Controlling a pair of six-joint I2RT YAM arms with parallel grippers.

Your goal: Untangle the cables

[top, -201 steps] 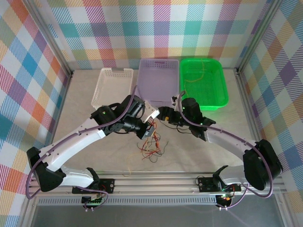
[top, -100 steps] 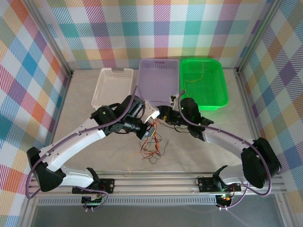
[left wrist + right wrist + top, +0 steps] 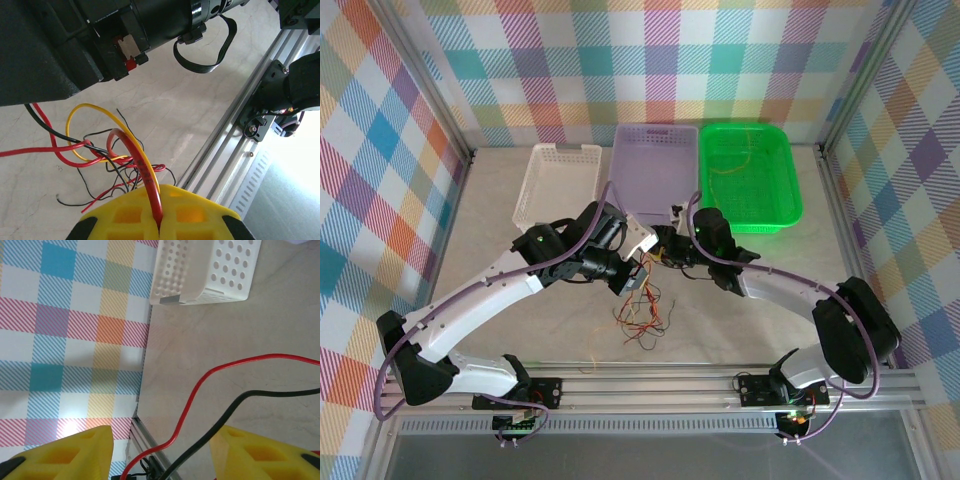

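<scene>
The cables lie as a loose tangle of thin red, yellow and black wires on the table's middle front, seen up close in the left wrist view. My left gripper hangs just above the tangle. Its yellow jaws are shut on a red cable, with a yellow strand running into the same seam. My right gripper sits close to the right of the left one and is open. A red wire and a black wire pass between its spread fingers untouched.
Three baskets stand in a row at the back: white, purple and green, the green one with a thin yellow wire inside. The white basket shows ahead of the right wrist. An aluminium rail runs along the near edge.
My right gripper has slid left toward the left gripper, and its jaws have narrowed. The left gripper and its held cable have stayed put.
</scene>
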